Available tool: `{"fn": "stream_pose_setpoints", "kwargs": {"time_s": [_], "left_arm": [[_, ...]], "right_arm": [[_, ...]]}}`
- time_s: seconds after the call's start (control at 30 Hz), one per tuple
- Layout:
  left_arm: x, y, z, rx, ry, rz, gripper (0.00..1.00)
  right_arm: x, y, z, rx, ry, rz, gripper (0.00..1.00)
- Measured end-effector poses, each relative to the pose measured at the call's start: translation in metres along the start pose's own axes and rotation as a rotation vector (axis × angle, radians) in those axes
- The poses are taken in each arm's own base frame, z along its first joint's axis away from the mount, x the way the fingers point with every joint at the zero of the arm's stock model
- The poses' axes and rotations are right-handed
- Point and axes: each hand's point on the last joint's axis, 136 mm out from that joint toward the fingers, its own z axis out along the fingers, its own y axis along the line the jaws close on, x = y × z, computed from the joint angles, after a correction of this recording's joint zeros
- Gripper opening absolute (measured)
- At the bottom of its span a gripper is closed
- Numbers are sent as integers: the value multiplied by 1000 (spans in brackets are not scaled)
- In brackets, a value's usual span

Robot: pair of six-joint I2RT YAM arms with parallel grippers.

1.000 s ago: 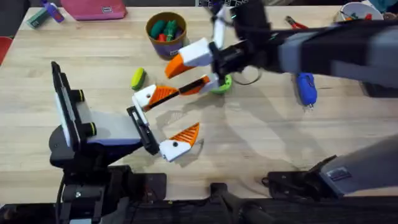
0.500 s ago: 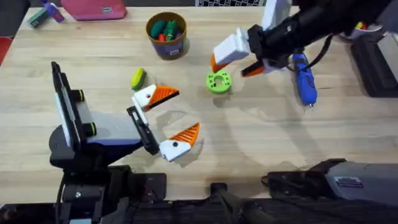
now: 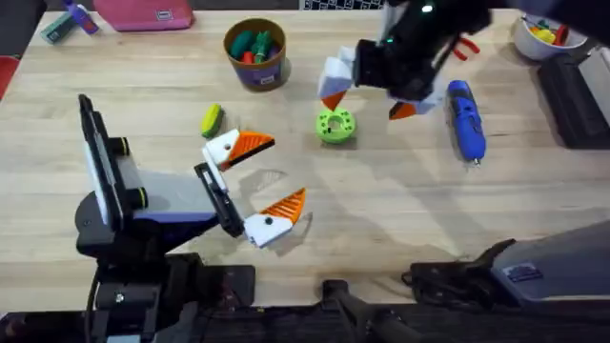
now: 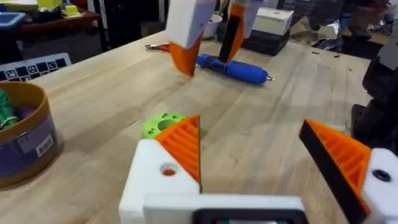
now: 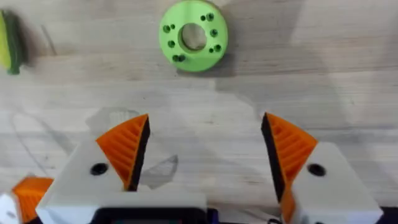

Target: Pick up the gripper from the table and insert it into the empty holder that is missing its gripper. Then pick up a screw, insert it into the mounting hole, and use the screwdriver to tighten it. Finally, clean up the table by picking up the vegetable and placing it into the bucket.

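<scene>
My right jaws [image 3: 367, 90] spread empty above the pale wooden bench [image 3: 400, 210], green plastic ring [image 3: 335, 126] beneath, blue pen-shaped screwdriver [image 3: 465, 119] beside, my left jaws [image 3: 255, 186] open over bare mid-bench, yellow toy vegetable [image 3: 212, 120] near, tan bucket [image 3: 255, 53] holding coloured bits.

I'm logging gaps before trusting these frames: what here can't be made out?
- Overhead: the right claw is blurred under its dark arm.
- Overhead: the bucket holds bits too small to identify.
- Left wrist: the screwdriver is partly behind the right claw's fingers.
- Right wrist: the vegetable is cut by the edge.
</scene>
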Motion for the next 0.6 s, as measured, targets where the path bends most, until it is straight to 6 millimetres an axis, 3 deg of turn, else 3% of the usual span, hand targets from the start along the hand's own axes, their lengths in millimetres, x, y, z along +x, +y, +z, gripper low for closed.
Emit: {"fn": "stream_pose_setpoints", "kwargs": {"time_s": [0.33, 0.6], "left_arm": [[0, 0, 0, 0, 0, 1, 985], [0, 0, 0, 0, 0, 1, 985]], "right_arm": [[4, 28, 31, 27, 17, 131, 993], [-3, 37, 73, 67, 39, 175, 925]]}}
